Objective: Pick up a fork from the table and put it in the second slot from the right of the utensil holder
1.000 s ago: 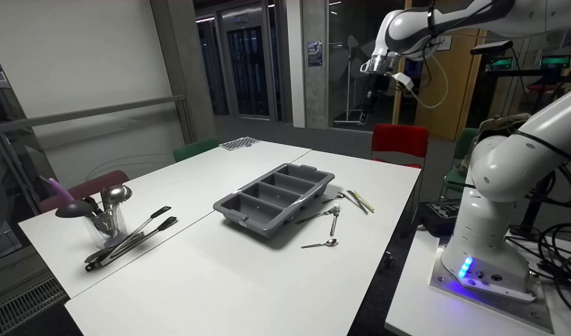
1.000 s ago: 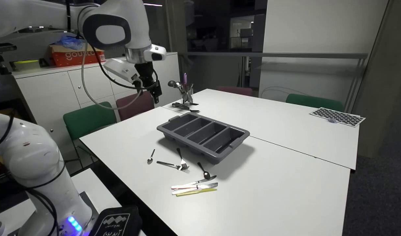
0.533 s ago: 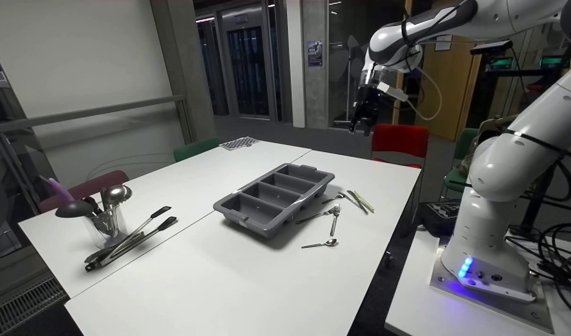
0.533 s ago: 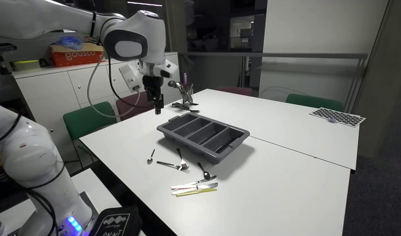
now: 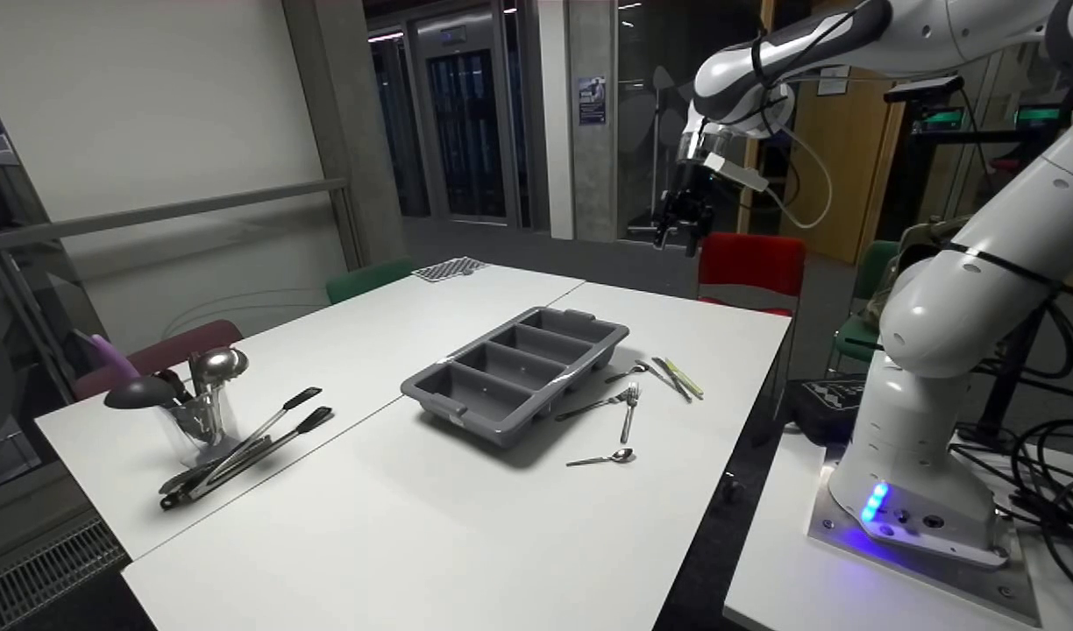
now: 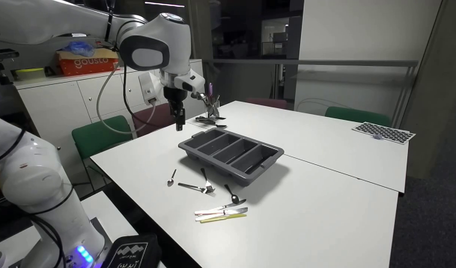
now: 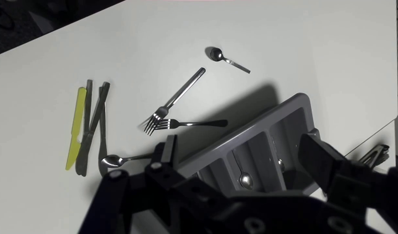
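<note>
Wrist view and both exterior views show us the white table (image 5: pixel 466 543), with the dark grey utensil holder (image 6: pixel 213 161) standing on it. We find the gripper (image 7: pixel 238 141) raised well above the table, its jaws spread wide and grasping nothing. On the table beside the holder, well below the jaws, lie the holder-side fork (image 7: pixel 199 123) and the outer fork (image 7: pixel 181 92), tines crossing. From the wrist we see those tines just past the picture-left jaw's tip, outside the gap, the handles ahead of it. We cannot tell which is the task's fork. A small spoon (image 7: pixel 228 60) lies near the outer fork's handle.
</note>
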{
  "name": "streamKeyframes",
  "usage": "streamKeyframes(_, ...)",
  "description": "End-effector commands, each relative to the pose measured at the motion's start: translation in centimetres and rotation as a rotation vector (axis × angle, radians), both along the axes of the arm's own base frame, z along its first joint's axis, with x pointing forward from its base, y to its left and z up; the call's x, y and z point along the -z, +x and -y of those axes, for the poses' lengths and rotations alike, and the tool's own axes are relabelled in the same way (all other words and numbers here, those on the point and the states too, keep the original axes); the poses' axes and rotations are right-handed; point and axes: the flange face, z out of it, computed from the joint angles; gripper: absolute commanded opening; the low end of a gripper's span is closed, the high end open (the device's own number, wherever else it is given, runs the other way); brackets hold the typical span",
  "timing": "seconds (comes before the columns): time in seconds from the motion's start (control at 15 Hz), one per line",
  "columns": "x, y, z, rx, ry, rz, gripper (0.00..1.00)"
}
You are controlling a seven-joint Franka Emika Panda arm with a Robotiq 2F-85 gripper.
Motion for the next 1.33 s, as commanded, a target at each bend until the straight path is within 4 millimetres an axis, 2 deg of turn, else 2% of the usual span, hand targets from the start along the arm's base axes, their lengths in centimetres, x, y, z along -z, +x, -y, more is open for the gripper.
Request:
streamKeyframes(0.0,0.4,0.4,-0.3,-0.024,0.007,-0.004,1.0)
streamKeyframes(0.2,2.6,1.8,-1.0,-0.013,0.035,-0.054,1.0)
streamKeyframes(0.6,9.3,5.3,-2.5,0.102,0.088,-0.229,1.0)
streamKeyframes(0.8,12.0,7.1,-3.2,0.193,0.083,-0.306,1.0)
streamKeyframes(1.13,15.0,9.9,-2.8,0.372,0.041,-0.418,1.0)
streamKeyframes(1.2,15.1,9.9,-2.7,0.359,0.048,-0.42,1.0)
streamKeyframes(1.27,15.2,8.9,-3.3,0.323,0.037,-0.41,1.0)
